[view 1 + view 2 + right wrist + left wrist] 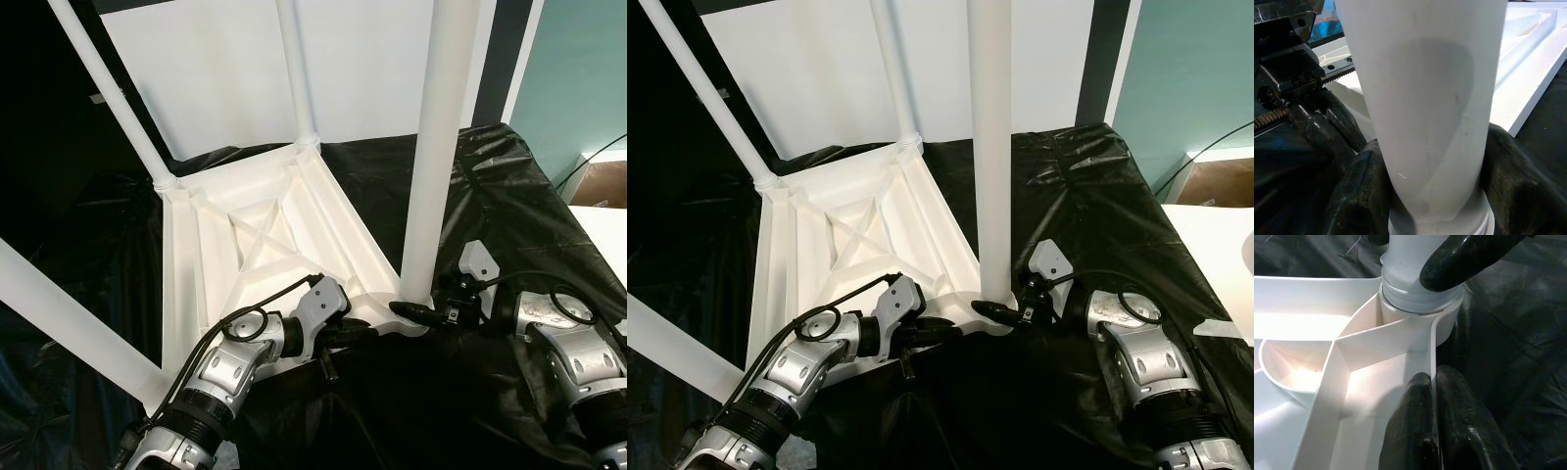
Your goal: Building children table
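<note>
Tabletop (245, 235): upside down on black sheet (509, 196), sockets exposed.
Left gripper (1432, 396): pinches tabletop rim, steadying.
Right gripper (1430, 196): clasps near leg (436, 147) at corner socket (1415, 308), seating it.

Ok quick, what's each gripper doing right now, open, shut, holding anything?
Left gripper: shut on the rim of the upturned white plastic tabletop.
Right gripper: shut on the base of the near white round table leg.

one white tabletop (250, 245) lying upside down, four white legs (431, 147) standing up from its corners, two robot grippers, left gripper (358, 331) and right gripper (411, 311), one black sheet (509, 196) underneath.
</note>
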Tool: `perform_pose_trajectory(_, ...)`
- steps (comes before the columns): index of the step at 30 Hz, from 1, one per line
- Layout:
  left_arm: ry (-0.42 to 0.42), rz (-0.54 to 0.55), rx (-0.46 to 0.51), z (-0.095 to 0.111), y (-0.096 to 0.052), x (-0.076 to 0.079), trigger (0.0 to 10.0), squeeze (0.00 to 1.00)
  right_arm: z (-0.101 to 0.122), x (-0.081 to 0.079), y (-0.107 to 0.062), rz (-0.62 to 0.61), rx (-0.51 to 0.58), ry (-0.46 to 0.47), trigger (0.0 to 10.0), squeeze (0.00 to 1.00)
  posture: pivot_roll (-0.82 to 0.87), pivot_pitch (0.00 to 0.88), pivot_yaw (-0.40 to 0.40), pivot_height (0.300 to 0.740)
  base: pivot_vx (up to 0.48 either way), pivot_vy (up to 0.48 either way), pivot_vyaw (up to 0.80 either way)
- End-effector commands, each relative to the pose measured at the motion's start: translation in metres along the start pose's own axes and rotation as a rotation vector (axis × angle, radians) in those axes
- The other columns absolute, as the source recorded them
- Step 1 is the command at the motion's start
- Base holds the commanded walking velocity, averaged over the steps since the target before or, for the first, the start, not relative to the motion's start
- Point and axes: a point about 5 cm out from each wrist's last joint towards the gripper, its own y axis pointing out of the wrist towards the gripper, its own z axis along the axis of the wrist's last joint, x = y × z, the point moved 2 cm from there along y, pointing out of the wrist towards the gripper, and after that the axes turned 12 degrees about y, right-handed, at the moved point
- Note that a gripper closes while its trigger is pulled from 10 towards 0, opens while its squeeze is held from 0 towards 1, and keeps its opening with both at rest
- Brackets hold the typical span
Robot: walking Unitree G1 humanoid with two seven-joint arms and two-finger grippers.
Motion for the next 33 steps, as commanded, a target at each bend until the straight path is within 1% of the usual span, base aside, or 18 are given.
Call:
perform_pose_trajectory(1,-0.148,-0.082,-0.041,-0.032,0.000,0.023,10.0,0.00,-0.013,-0.013,0.006,0.059,-0.046,0.024,0.0,0.00,-0.06,0.000,0.095,0.740,0.000,0.000,0.00)
perform_pose_trajectory(2,-0.147,-0.083,-0.042,-0.032,0.000,0.022,10.0,0.00,-0.011,-0.015,0.010,0.026,-0.003,0.035,0.0,0.00,-0.06,0.000,0.095,0.740,0.000,0.000,0.00)
perform_pose_trajectory(4,-0.146,-0.084,-0.043,-0.033,0.000,0.022,10.0,0.00,0.004,-0.013,0.023,-0.186,0.215,0.056,0.0,0.00,-0.06,0.000,0.092,0.740,0.000,0.000,0.00)
perform_pose_trajectory(5,-0.146,-0.084,-0.043,-0.033,0.000,0.022,10.0,0.00,0.004,-0.013,0.023,-0.186,0.215,0.056,0.0,0.00,-0.06,0.000,0.092,0.740,0.000,0.000,0.00)
perform_pose_trajectory(6,-0.147,-0.086,-0.043,-0.033,0.001,0.022,10.0,0.00,0.012,-0.011,0.026,-0.322,0.337,0.079,0.0,0.00,-0.07,0.000,0.092,0.740,0.000,0.000,0.00)
perform_pose_trajectory(7,-0.147,-0.086,-0.043,-0.033,0.001,0.022,10.0,0.00,0.012,-0.011,0.026,-0.322,0.337,0.079,0.0,0.00,-0.07,0.000,0.092,0.740,0.000,0.000,0.00)
perform_pose_trajectory(9,-0.147,-0.089,-0.044,-0.033,0.001,0.023,10.0,0.00,0.013,-0.019,0.026,-0.522,0.463,0.118,0.0,0.00,-0.07,0.000,0.092,0.740,0.000,0.000,0.00)
perform_pose_trajectory(15,-0.145,-0.090,-0.047,-0.035,0.001,0.023,10.0,0.00,0.004,-0.021,0.020,-0.723,0.474,0.136,0.0,0.00,-0.06,0.000,0.093,0.740,0.000,0.000,0.00)
perform_pose_trajectory(19,-0.152,-0.090,-0.049,-0.036,0.000,0.024,10.0,0.00,0.004,-0.020,0.023,-0.732,0.458,0.121,0.0,0.00,-0.06,0.000,0.093,0.740,0.000,0.000,0.00)
perform_pose_trajectory(20,-0.152,-0.089,-0.048,-0.037,0.000,0.024,10.0,0.00,0.002,-0.021,0.026,-0.720,0.431,0.127,10.0,0.00,-0.06,0.000,0.093,0.740,0.000,0.000,0.00)
perform_pose_trajectory(21,-0.152,-0.089,-0.048,-0.037,0.000,0.024,10.0,0.00,0.002,-0.021,0.026,-0.720,0.431,0.127,10.0,0.00,-0.06,0.000,0.093,0.740,0.000,0.000,0.00)
perform_pose_trajectory(22,-0.152,-0.087,-0.047,-0.037,0.000,0.024,10.0,0.00,0.000,-0.022,0.029,-0.692,0.418,0.136,10.0,1.00,-0.06,0.000,0.093,0.740,0.000,0.000,0.00)
perform_pose_trajectory(24,-0.152,-0.086,-0.046,-0.037,0.001,0.024,10.0,0.00,0.000,-0.026,0.032,-0.638,0.430,0.166,10.0,1.00,-0.06,0.000,0.089,0.740,0.000,0.000,0.00)
perform_pose_trajectory(27,-0.153,-0.082,-0.045,-0.037,0.001,0.023,10.0,0.00,0.001,-0.033,0.038,-0.506,0.373,0.123,10.0,1.00,-0.06,0.000,0.090,0.740,0.000,0.000,0.00)
perform_pose_trajectory(28,-0.153,-0.080,-0.045,-0.037,0.001,0.023,10.0,0.00,0.000,-0.030,0.038,-0.458,0.335,0.097,10.0,0.58,-0.06,0.000,0.090,0.740,0.000,0.000,0.00)
perform_pose_trajectory(29,-0.153,-0.080,-0.045,-0.037,0.001,0.023,10.0,0.00,0.000,-0.030,0.038,-0.458,0.335,0.097,10.0,0.58,-0.06,0.000,0.090,0.740,0.000,0.000,0.00)
perform_pose_trajectory(30,-0.153,-0.079,-0.045,-0.037,0.000,0.022,10.0,0.00,0.001,-0.024,0.035,-0.409,0.297,0.059,10.0,0.00,-0.06,0.000,0.090,0.740,0.000,0.000,0.00)
perform_pose_trajectory(33,-0.151,-0.077,-0.044,-0.037,0.001,0.021,10.0,0.00,0.008,-0.006,0.022,-0.256,0.220,0.021,10.0,0.00,-0.06,0.000,0.086,0.740,0.000,0.000,0.00)
